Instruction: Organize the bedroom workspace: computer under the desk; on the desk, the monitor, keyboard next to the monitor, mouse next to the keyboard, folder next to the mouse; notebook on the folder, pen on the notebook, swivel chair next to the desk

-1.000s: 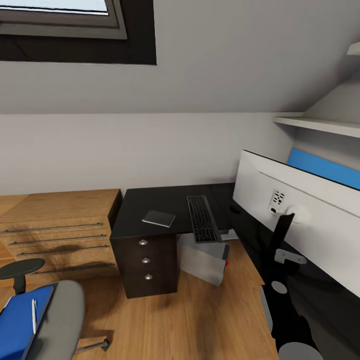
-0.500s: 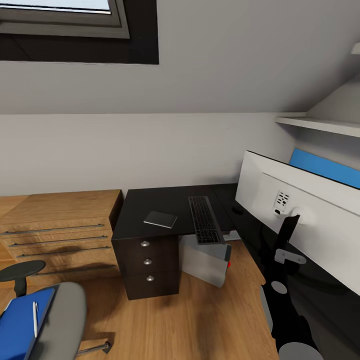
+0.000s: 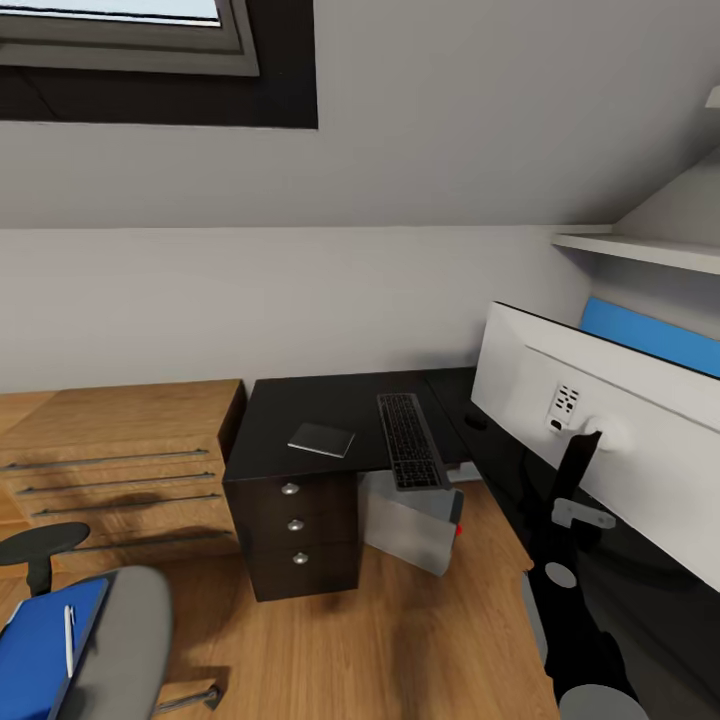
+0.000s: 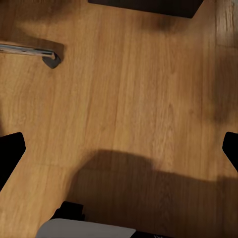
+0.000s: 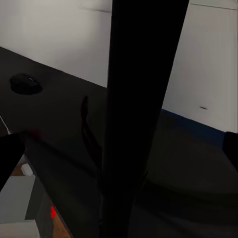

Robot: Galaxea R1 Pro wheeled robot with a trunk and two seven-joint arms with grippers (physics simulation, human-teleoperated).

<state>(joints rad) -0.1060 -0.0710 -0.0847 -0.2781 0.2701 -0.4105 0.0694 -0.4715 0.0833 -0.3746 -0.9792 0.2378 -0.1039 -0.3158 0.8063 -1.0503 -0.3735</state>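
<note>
Facing black L-shaped desk (image 3: 330, 405), robot not reaching yet. Bright blue flat folder (image 3: 40, 640) with thin white pen (image 3: 68, 638) lies on grey swivel chair (image 3: 125, 640) seat, lower left, so left arm looks nearer. Both grippers' jaws: cannot tell how wide.

Monitor stem (image 5: 141, 114) close ahead — mouse (image 5: 26, 84) on desk (image 5: 59, 114).

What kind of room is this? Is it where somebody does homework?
Probably yes: it looks like a study corner under a sloped attic ceiling. A black desk holds a keyboard and a big monitor, and a swivel chair stands nearby on the wooden floor.
</note>
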